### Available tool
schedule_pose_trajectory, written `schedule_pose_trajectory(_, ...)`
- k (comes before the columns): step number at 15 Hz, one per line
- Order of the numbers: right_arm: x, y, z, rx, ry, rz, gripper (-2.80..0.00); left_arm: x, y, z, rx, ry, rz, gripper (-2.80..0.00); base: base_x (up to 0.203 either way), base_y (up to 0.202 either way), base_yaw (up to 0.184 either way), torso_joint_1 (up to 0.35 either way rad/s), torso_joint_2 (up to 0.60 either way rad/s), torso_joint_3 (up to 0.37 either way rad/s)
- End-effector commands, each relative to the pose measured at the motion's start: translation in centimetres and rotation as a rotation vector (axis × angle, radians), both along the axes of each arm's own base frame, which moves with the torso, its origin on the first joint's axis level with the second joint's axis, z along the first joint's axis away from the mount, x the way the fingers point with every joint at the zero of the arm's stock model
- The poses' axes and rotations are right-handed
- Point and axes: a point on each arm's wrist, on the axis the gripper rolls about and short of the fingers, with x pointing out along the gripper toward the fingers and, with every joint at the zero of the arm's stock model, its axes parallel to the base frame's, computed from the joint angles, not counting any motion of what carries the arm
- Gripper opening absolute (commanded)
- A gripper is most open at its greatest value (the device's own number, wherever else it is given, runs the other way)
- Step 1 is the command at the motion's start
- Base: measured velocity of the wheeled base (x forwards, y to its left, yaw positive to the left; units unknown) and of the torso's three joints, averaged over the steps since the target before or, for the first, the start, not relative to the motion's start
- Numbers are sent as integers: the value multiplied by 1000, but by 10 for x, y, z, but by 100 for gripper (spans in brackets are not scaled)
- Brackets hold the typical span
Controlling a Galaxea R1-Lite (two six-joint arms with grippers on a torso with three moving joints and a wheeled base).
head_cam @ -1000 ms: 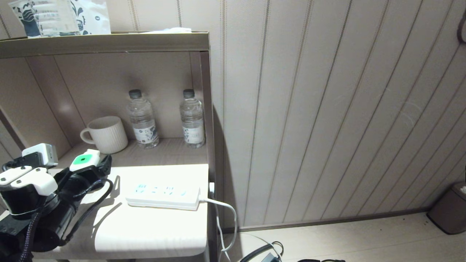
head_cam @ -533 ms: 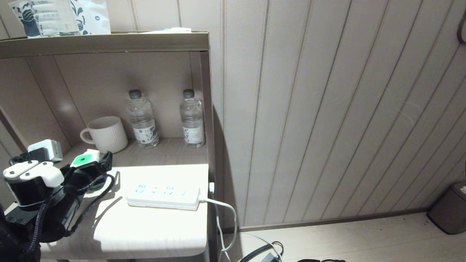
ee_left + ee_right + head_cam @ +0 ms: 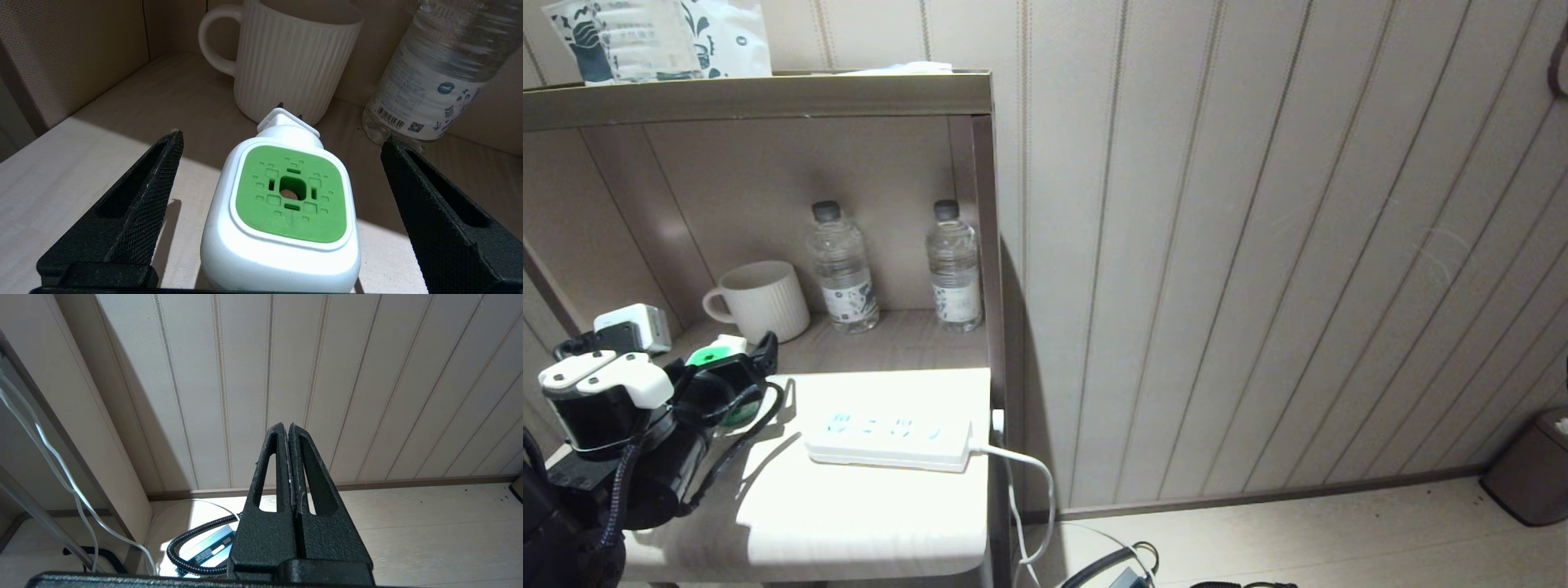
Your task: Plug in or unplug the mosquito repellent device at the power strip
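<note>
The mosquito repellent device [image 3: 286,204] stands on the table [image 3: 866,506] with its white-and-green cap up and its plug end towards the mug. My left gripper [image 3: 282,136] is open, with one black finger on each side of the device and a clear gap to both. In the head view the device [image 3: 712,357] shows at the table's left end inside the left gripper [image 3: 731,363]. The white power strip [image 3: 890,433] lies flat to its right, with nothing plugged into it. My right gripper [image 3: 284,426] is shut, in the air well above the floor, facing the wall.
A ribbed white mug [image 3: 764,300] and two clear water bottles [image 3: 841,269] [image 3: 953,269] stand at the back of the alcove, just beyond the device. The strip's white cord [image 3: 1021,482] hangs off the table's right edge. A bin [image 3: 1531,474] stands at the far right.
My left arm has moved forward, so the open fingers now straddle the device more deeply. The device and the power strip have stayed put.
</note>
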Motion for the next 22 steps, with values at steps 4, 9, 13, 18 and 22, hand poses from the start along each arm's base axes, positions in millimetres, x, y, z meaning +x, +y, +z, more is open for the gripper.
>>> schedule_pose_trajectory(4, 0, 0, 0, 0, 0, 0, -280, 3, 0, 1, 6, -10, 3, 0, 0, 0, 0, 0, 0, 0)
schedule_pose_trajectory(9, 0, 0, 0, 0, 0, 0, -280, 2, 0, 2, 6, -6, 0, 0, 0, 0, 0, 0, 0, 0)
schedule_pose_trajectory(13, 0, 0, 0, 0, 0, 0, -280, 3, -2, 5, -1, -7, -17, 0, 0, 0, 0, 0, 0, 0)
schedule_pose_trajectory(18, 0, 0, 0, 0, 0, 0, -280, 0, -3, 6, -46, 7, -61, 0, 0, 0, 0, 0, 0, 0)
schedule_pose_trajectory(22, 0, 0, 0, 0, 0, 0, -280, -1, -3, 7, -51, 7, -73, 0, 0, 0, 0, 0, 0, 0)
